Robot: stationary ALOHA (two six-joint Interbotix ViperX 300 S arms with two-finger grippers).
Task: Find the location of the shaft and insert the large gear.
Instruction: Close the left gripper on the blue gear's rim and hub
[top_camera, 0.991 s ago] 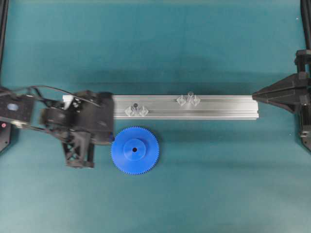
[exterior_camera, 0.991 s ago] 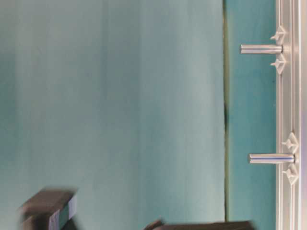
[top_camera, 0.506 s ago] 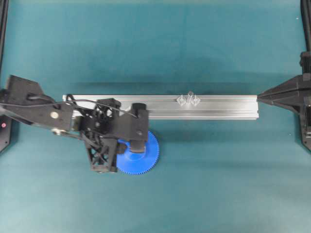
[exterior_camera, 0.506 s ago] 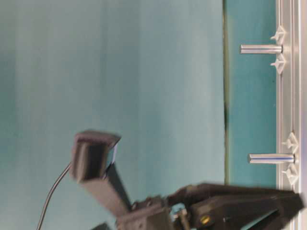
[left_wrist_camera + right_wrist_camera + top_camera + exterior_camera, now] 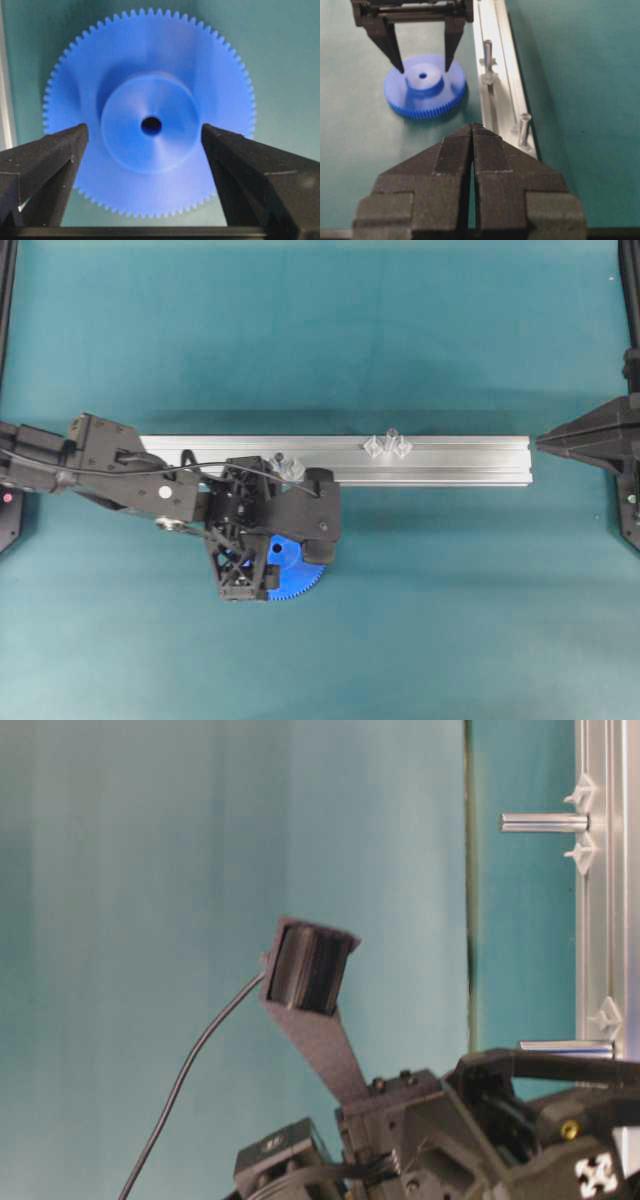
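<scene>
Large gear [image 5: 150, 125] | left gripper [image 5: 145, 165] jaws wide, straddling hub, no contact | right gripper [image 5: 471, 132] closed, empty

Aluminium rail [image 5: 460, 460] lying flat, lengthwise across teal table mat [image 5: 320, 330]; clear diamond-shaped blocks [image 5: 402, 448] seated on top.

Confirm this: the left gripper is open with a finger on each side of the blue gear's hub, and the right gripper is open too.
Wrong on the right gripper: the right wrist view shows its jaws shut together. The left gripper is indeed open, straddling the hub of the large gear.
</scene>
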